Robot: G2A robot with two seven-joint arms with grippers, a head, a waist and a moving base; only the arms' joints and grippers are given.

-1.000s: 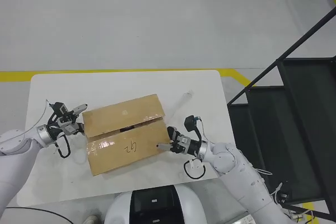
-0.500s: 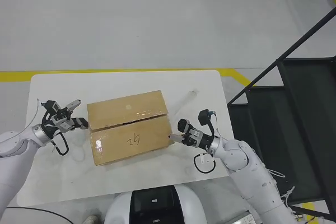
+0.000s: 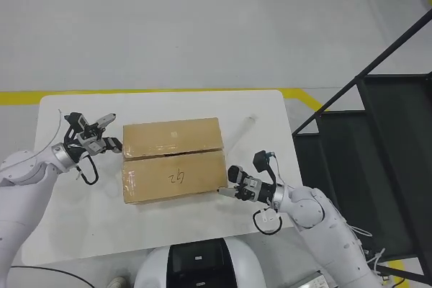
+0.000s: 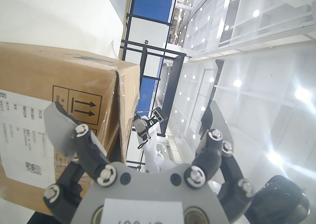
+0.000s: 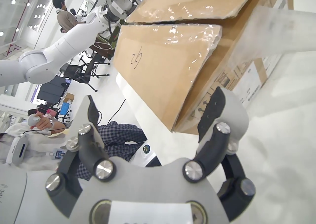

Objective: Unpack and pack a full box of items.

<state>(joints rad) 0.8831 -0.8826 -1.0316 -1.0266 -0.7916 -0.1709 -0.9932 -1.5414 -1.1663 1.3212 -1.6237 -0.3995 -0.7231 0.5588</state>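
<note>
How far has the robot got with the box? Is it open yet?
Nearly finished. Done: the flaps pushed down and the box turned straight. The box has its flaps lying shut, with a thin gap between them. In hand: the left gripper and right gripper, both open, sit at opposite ends of the box. Left to do: little but drawing the arms back from the box.

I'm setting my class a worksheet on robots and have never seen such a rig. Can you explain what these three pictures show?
This is a two-armed robot at a white table. The wide picture looks down from a camera above its arms. The other two come from a camera on each wrist, so each shows its own fingers up close. A cardboard box, flaps down, lies on the table, with a clear tube beside it. The left gripper and right gripper are at opposite ends of the box, both open. Nothing is held.
</note>
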